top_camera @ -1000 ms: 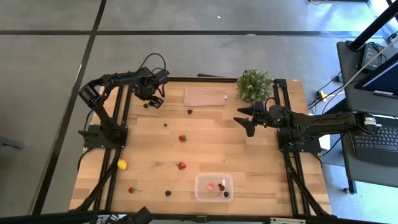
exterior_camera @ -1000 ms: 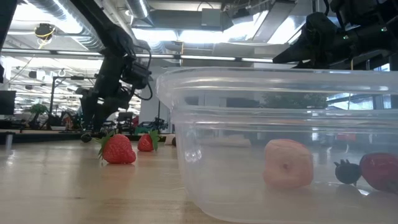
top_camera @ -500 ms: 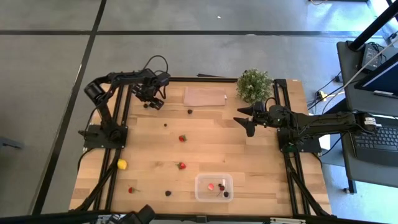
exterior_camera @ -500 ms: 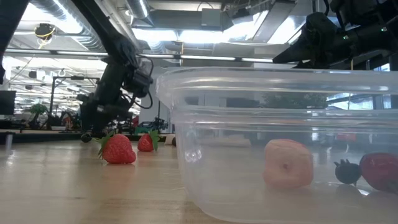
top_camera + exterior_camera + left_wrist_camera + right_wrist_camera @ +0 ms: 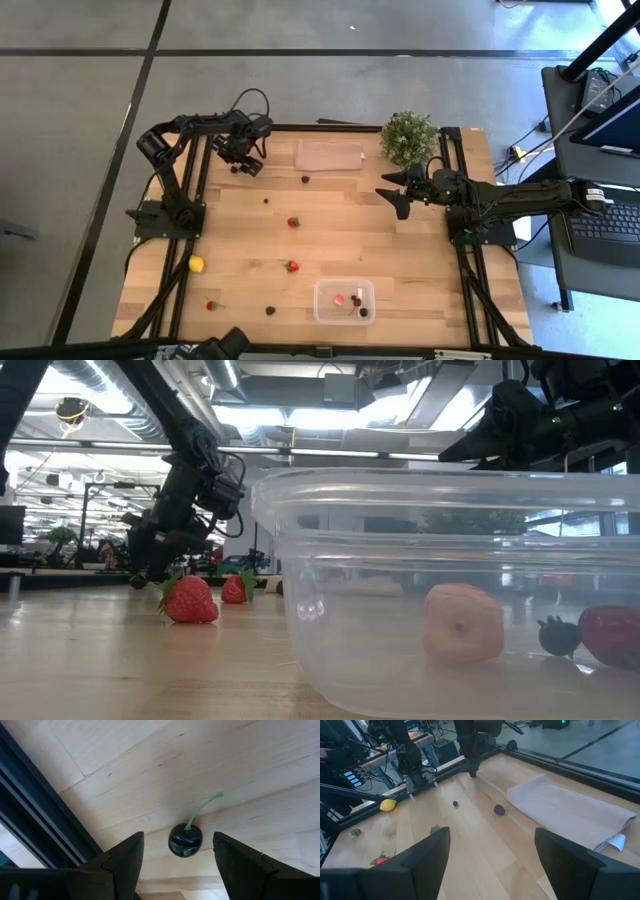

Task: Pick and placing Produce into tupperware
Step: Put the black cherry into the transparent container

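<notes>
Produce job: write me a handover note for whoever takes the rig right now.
Left gripper: open, at the far left corner of the table, straddling a dark cherry with a green stem; not gripped yet.
Right gripper: open, empty, waiting by the potted plant.
Done: the tupperware at the near edge holds a pale pink piece, a dark berry and a red piece.
Left on the table: the lemon, three strawberries, dark berries, plus the cherry.
Next, probably: close on the cherry and carry it to the tupperware.
</notes>
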Available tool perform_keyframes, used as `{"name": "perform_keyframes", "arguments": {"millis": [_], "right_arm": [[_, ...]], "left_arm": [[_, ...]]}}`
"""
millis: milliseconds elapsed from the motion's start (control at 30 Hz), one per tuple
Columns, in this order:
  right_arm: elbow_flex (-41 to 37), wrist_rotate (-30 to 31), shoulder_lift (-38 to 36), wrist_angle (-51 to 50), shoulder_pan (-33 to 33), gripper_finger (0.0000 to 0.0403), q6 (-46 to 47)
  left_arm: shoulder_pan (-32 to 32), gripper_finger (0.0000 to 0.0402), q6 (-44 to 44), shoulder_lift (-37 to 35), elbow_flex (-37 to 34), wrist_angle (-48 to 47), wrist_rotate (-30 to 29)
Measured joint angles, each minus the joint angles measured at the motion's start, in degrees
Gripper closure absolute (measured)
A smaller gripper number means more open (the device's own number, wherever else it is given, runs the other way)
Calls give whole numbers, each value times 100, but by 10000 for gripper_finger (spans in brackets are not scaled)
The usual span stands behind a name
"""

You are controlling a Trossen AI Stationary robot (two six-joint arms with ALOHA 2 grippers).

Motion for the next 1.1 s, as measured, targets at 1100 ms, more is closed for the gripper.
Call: {"name": "perform_keyframes", "arguments": {"millis": [1100], "right_arm": [[0, 2, 0, -2, 56, 111, -22]], "left_arm": [[42, 173, 84, -42, -565, 439, 203]]}}
